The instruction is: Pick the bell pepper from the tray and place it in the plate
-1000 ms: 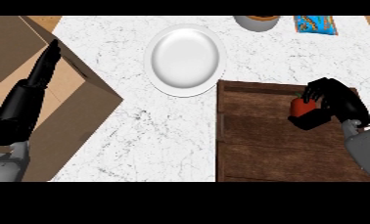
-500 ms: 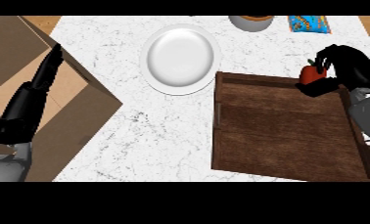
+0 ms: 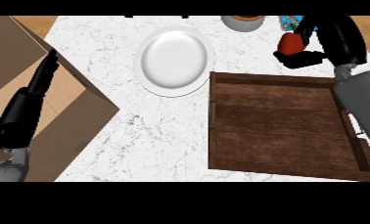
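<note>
A red bell pepper (image 3: 291, 43) is held in my right hand (image 3: 329, 42), whose black fingers curl round it, above the marble counter just beyond the far edge of the dark wooden tray (image 3: 282, 123). The tray's floor shows bare. A white plate (image 3: 174, 60) lies on the counter to the left of the pepper, a little past the tray's far left corner. My left hand (image 3: 42, 78) rests with straight fingers at the left, over a brown board.
A grey bowl (image 3: 242, 22) with something orange inside stands at the back, right of the plate. A blue packet (image 3: 290, 20) peeks out behind my right hand. The brown board (image 3: 51, 115) covers the left counter edge.
My right hand has risen and moved away from me with the pepper, from over the tray's right part to beyond its far edge. The left hand stays put.
</note>
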Robot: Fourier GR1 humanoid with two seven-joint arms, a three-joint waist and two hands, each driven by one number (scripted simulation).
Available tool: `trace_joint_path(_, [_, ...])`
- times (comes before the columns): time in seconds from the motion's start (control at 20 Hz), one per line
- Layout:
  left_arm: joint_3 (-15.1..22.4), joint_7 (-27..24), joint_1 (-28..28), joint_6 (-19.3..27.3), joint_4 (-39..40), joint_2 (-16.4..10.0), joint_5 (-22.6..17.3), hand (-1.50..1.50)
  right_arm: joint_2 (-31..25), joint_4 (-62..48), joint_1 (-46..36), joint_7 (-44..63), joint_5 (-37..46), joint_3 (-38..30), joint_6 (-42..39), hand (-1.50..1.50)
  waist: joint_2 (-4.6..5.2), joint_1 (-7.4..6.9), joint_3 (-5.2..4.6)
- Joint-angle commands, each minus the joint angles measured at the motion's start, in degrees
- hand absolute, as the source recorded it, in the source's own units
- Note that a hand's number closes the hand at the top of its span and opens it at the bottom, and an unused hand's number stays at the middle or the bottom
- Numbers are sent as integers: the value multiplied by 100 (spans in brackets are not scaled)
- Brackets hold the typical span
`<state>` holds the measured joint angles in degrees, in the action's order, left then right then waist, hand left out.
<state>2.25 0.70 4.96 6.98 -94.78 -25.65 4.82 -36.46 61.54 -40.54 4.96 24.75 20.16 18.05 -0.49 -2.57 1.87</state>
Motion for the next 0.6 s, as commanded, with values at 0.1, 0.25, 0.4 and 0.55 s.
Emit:
trace_joint_path(0.1, [-72,-335,-843,-49,500,121,-60,0,463,389,-477,-393,-356,-6,-365,150,59,31,-198])
trace_joint_path(0.25, [-157,-95,-760,-177,503,71,-170,0,575,705,-804,-142,-384,107,-730,150,36,109,-201])
trace_joint_path(0.4, [-193,-286,-865,-222,556,58,-142,0,1049,591,-947,169,-212,334,-680,150,55,70,-205])
trace_joint_path(0.55, [-20,-150,-741,-94,529,269,-3,0,1498,296,-1308,379,-211,324,-634,150,93,27,-202])
